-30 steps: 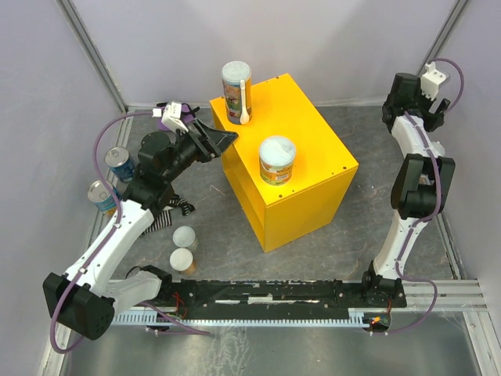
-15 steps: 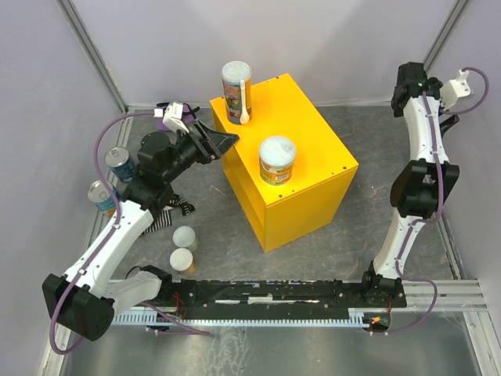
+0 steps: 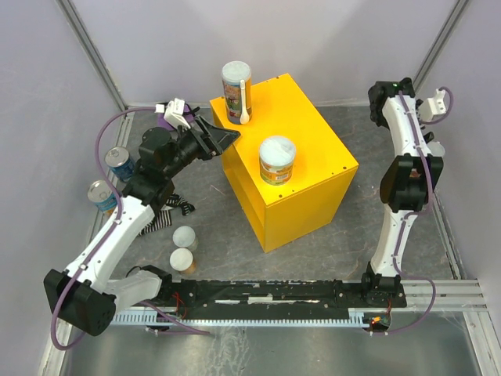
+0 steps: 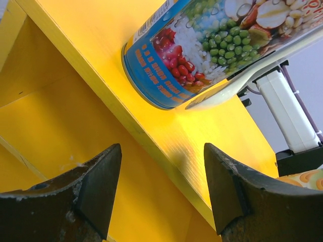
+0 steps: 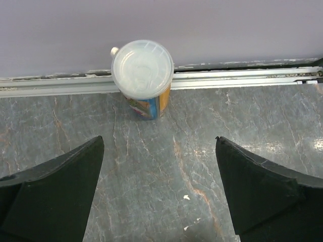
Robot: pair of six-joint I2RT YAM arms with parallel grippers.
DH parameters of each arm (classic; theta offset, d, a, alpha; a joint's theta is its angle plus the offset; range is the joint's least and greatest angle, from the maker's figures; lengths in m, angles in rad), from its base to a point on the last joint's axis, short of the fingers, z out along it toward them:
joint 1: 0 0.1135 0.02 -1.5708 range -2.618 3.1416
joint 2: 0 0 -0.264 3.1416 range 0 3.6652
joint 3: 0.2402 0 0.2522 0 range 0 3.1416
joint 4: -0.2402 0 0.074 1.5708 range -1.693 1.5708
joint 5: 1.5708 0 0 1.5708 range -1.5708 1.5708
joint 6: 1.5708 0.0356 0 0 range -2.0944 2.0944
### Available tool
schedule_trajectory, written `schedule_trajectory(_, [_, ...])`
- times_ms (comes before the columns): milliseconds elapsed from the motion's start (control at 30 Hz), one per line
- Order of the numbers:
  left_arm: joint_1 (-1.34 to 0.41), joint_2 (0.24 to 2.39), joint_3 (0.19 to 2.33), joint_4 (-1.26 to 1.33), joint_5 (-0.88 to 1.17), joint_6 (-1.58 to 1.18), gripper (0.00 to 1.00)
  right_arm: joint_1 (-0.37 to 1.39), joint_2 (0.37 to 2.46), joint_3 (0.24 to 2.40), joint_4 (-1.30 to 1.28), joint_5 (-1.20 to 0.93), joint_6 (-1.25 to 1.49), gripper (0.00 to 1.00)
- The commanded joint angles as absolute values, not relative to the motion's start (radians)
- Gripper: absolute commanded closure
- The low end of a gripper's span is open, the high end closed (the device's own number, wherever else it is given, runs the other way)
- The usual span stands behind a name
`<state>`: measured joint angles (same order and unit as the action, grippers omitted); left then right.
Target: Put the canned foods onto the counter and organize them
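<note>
by the wall [image 5: 212,30], right claw [image 5: 159,140] swung toward a tube [image 5: 143,68], released, left claw [image 4: 162,147] released

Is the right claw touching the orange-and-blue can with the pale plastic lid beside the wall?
Apart. The right wrist view shows bare grey floor between the open right claw and the pale-lidded can.

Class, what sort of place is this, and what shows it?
Probably a robotics lab cell: plain walls around a grey table, left arm and right arm bolted to a rail, a yellow box serving as counter.
</note>
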<state>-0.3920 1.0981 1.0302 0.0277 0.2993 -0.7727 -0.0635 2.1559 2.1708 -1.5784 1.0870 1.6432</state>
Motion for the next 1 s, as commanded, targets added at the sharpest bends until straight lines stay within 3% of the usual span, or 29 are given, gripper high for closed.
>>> schedule_trajectory(0, [-0.386,1.107,1.082,0.043,0.332,-0.720,0.27,-0.063,2.196,2.190,-1.679,1.154,1.774,0.01])
schedule_trajectory(200, [-0.388,1.112,1.046,0.096,0.353,-0.716,0.27,-0.068,2.228,2.116,-1.647,1.177,1.837,0.01])
schedule_trajectory(433, [-0.388,1.101,0.982,0.161,0.360,-0.716,0.27,-0.093,2.202,1.982,-1.440,1.236,1.763,0.01])
schedule_trajectory(967, [-0.388,1.115,0.920,0.256,0.357,-0.738,0.28,-0.161,2.238,1.949,-1.254,1.257,1.625,0.01])
